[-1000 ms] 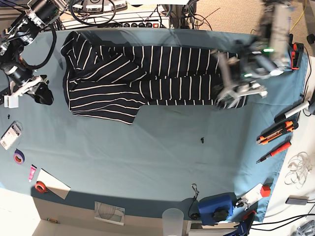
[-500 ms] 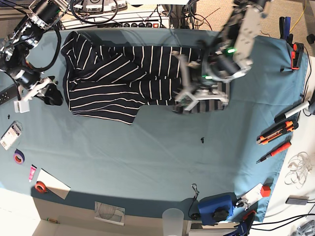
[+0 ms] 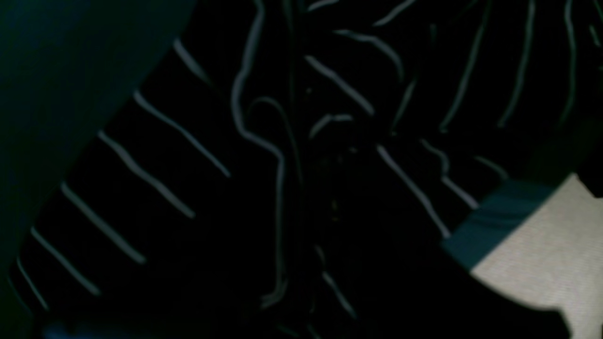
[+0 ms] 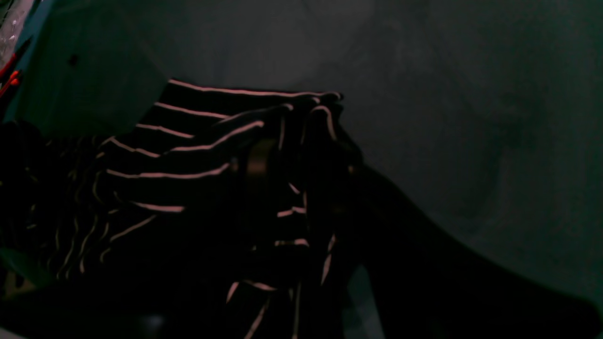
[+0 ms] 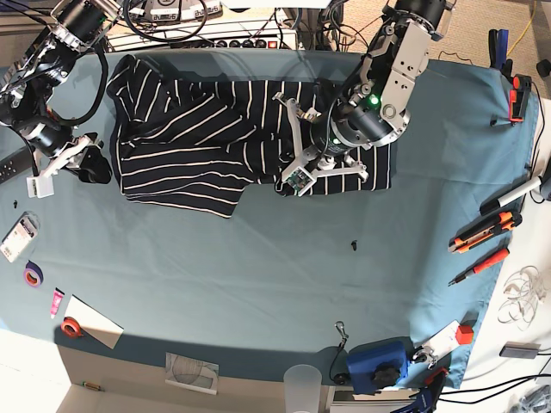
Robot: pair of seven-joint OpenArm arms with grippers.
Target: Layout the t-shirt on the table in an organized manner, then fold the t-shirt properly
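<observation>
The navy t-shirt (image 5: 198,138) with thin white stripes lies along the far side of the teal table (image 5: 258,275). My left gripper (image 5: 300,159) hovers over the shirt's right half, where the fabric is doubled over toward the left. Bunched striped cloth (image 3: 188,188) fills the left wrist view and gathers at the middle, so this gripper looks shut on it. My right gripper (image 5: 93,168) is raised beside the shirt's left edge. The right wrist view shows striped folds (image 4: 188,155) close up, too dark to show how the jaws stand.
Along the right table edge lie a marker (image 5: 516,194), an orange cutter (image 5: 486,231) and a red screwdriver (image 5: 478,267). Tape rolls (image 5: 33,275) sit at the left edge. A blue device (image 5: 379,366) and a plastic cup (image 5: 301,379) stand at the front. A small black item (image 5: 355,245) lies mid-table.
My left arm has swept leftward from the shirt's right end, bringing that end with it and doubling it over. The right arm has edged slightly toward the shirt's left edge.
</observation>
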